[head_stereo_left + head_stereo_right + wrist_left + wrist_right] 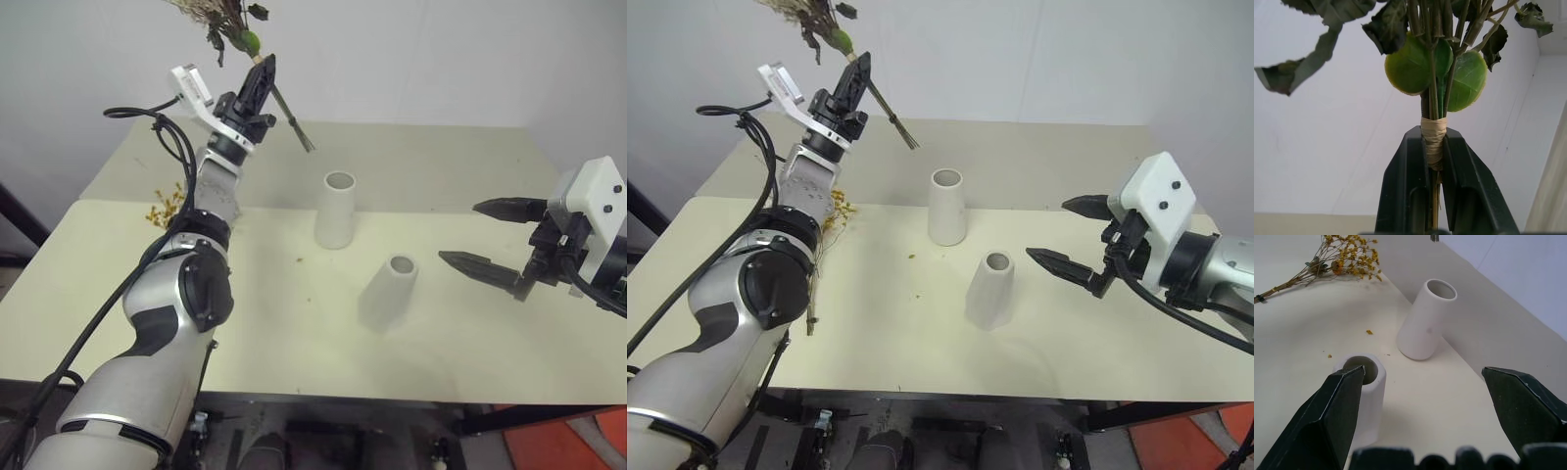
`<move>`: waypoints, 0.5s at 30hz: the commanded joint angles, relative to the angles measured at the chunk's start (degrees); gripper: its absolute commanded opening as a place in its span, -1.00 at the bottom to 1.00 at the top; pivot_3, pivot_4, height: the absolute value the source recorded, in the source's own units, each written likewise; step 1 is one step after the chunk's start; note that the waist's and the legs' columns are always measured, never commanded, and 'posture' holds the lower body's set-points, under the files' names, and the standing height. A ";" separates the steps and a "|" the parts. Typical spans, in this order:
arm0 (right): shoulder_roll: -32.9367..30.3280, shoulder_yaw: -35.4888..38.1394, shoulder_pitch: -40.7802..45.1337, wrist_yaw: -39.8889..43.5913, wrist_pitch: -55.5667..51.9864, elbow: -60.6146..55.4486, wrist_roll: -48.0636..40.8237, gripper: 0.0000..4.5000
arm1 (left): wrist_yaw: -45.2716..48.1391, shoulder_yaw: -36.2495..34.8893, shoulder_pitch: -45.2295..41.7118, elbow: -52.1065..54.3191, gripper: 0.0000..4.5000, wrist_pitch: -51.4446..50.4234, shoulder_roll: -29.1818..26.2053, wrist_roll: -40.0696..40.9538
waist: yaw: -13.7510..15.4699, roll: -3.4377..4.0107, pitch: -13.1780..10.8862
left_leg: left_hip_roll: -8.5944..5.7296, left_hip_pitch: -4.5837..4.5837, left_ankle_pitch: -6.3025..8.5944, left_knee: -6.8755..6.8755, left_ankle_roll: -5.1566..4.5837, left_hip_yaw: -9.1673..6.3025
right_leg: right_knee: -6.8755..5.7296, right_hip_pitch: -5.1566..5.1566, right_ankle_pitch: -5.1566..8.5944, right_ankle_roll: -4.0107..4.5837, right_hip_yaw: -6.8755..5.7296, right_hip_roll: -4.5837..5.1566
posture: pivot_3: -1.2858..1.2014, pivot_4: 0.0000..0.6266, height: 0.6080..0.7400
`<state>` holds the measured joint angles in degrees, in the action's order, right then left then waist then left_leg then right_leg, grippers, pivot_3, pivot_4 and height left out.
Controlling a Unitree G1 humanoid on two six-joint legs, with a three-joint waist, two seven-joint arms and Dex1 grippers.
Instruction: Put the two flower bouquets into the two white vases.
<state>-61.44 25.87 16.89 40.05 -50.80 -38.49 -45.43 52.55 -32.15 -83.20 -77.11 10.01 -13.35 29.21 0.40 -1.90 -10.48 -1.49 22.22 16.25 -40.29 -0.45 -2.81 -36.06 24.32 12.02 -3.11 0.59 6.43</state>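
We are holding the rose bouquet aloft in the left gripper, whose fingers are clamped on the taped stems; the stem ends are hanging free above the far left part of the table, left of the far vase. The blossoms are reaching past the upper edge of the head views. The yellow bouquet is lying flat on the table at the left, partly behind our left arm. The two white vases are standing upright and apart near the table's middle, both mouths open; the near vase is standing right of and nearer than the far one. Our right gripper is hovering at the right, jaws spread wide and grasping nothing, level with the near vase and well apart from it. Bare tabletop is lying between the vases and the near and right edges.
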 commanded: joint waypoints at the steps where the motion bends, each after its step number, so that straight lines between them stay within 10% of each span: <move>1: -0.47 3.03 0.34 -2.00 -0.96 -2.26 -1.27 1.00 | -1.20 -0.03 -1.96 0.60 -0.95 1.17 1.07 -1.39 | 0.00 0.00 0.00 | 0.00 0.00 0.00 0.00 0.00 0.00 | 0.00 0.00 0.00 0.00 0.00 0.00 | 0.03 -0.52 1.00; 15: -0.63 11.80 -5.48 -6.92 -7.40 -8.80 -7.41 1.00 | -4.15 0.07 -2.01 0.06 -0.95 0.96 4.55 -6.20 | 0.23 -0.01 0.00 | 0.00 0.00 0.00 0.00 0.00 0.00 | 0.00 -0.02 0.00 0.00 0.00 0.00 | 0.03 -0.52 1.00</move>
<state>-61.45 34.78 11.18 34.22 -57.62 -45.77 -51.55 48.20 -31.94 -83.21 -77.56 10.07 -8.99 23.26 0.64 -1.91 -10.48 -1.49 22.21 16.26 -40.29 -0.45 -2.80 -36.06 24.30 12.01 -3.11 0.59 6.42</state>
